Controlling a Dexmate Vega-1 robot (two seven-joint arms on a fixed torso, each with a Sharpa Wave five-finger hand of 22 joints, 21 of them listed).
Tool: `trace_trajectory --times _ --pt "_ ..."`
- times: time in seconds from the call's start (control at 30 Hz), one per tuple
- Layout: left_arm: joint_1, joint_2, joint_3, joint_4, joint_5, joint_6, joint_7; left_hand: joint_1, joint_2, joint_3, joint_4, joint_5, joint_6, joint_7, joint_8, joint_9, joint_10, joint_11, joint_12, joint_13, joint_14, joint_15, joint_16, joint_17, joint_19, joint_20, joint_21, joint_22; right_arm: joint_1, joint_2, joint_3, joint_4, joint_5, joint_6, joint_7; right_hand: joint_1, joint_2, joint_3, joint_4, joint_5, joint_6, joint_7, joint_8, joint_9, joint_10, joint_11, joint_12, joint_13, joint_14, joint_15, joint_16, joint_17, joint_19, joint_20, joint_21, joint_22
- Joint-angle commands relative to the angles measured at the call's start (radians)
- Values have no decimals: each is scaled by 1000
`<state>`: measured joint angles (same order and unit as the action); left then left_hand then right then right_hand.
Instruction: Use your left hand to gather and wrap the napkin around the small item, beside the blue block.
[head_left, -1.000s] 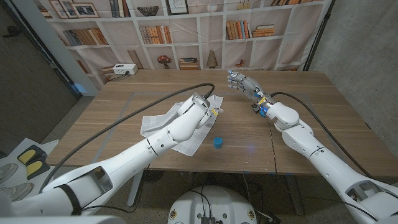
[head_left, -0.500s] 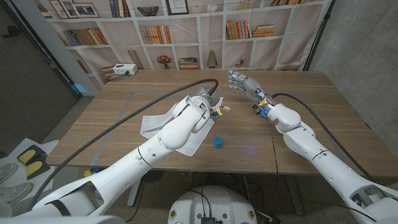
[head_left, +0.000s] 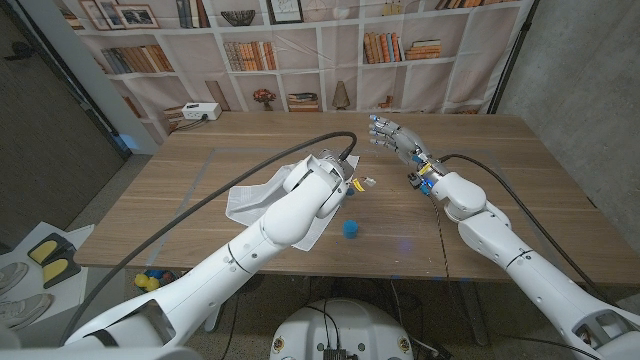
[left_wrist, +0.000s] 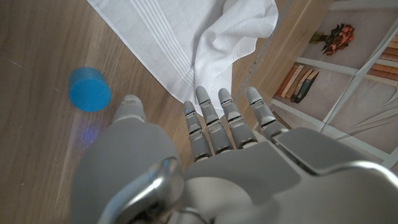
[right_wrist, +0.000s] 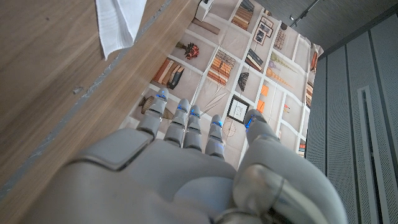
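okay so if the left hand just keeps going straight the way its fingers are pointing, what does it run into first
Most likely the white napkin: the left hand's fingertips point at its bunched edge just ahead. The blue block lies off to the side, out of that line. Depth is hard to judge.

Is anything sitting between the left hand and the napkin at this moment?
Nothing visible does. The left hand hangs over the napkin with its fingertips right at the cloth's edge; the blue block stands off to one side, apart from both.

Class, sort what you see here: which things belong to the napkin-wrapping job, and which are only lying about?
Belongs to the job:
napkin
blue block
left hand

Just lying about:
right hand
white box
bookshelf backdrop
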<state>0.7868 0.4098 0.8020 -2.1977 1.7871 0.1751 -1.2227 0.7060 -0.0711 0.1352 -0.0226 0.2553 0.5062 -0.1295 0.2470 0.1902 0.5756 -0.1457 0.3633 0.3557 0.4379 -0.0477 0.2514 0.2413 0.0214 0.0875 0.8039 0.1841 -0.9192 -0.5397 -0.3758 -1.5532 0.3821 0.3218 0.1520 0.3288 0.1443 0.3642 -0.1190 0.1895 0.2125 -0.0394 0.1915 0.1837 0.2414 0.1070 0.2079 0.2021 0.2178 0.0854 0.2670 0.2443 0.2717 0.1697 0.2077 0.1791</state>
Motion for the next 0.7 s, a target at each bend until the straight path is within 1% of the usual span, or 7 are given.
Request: trace_trajectory --times 0.03,0.17,0.23,0.3,0.4,0.43,0.7 --pt "41 -24 40 25 149 -5 -79 4 -10 0 -10 9 -17 -5 -12 5 -18 -1 0 6 -22 -74 -10 1 2 0 -9 2 -35 -5 2 -25 -4 6 -31 -1 5 1 4 2 3 -4 3 5 9 -6 -2 2 10 1 8 6 8 3 6 4" --pt "62 -46 54 66 245 25 -110 -10 -1 -4 0 11 -17 5 -16 6 -22 6 0 8 -20 -66 -8 2 9 1 -10 3 -30 -2 -2 -13 -1 13 -22 -4 5 0 6 1 5 -3 3 5 9 -3 -2 2 11 2 9 7 7 3 6 4" --pt "69 -62 51 90 280 41 -134 -27 11 -6 11 11 -19 15 -19 7 -29 21 -2 9 -15 -56 -5 2 19 1 -9 3 -25 0 -4 -7 2 11 -19 -4 5 0 7 1 5 -3 3 5 9 -5 -2 2 10 1 9 7 8 3 6 4" --pt "83 -87 31 111 298 57 -155 -59 23 -15 31 8 -25 33 -23 9 -28 48 -6 7 -6 -39 0 1 30 5 -8 4 -18 3 -8 1 3 12 -11 -5 5 -1 7 1 6 -2 4 5 9 -4 -2 2 10 1 9 7 8 2 6 4" --pt "124 -135 -11 140 346 39 -155 -84 29 -23 45 3 -31 43 -27 9 -18 61 -9 3 16 -27 9 -2 52 10 -4 4 -9 6 -12 11 7 8 -4 -5 5 -1 8 1 6 -2 3 5 9 -2 -2 2 11 1 9 7 8 2 6 4" --pt "145 -164 -35 154 369 28 -155 -88 29 -25 48 2 -32 49 -28 9 -11 62 -8 1 27 -28 13 -3 62 11 -1 4 -5 9 -13 17 9 6 -1 -6 5 -1 8 1 6 -2 4 5 9 -3 -2 2 11 1 9 8 8 2 6 4" --pt "202 -264 -105 198 464 -35 -155 -115 24 -43 59 -7 2 63 -18 9 72 50 6 -10 101 -55 37 -17 117 11 5 4 2 12 -13 34 15 13 13 -7 5 -2 9 1 6 -2 4 5 11 0 -1 3 10 0 9 8 8 2 6 4"
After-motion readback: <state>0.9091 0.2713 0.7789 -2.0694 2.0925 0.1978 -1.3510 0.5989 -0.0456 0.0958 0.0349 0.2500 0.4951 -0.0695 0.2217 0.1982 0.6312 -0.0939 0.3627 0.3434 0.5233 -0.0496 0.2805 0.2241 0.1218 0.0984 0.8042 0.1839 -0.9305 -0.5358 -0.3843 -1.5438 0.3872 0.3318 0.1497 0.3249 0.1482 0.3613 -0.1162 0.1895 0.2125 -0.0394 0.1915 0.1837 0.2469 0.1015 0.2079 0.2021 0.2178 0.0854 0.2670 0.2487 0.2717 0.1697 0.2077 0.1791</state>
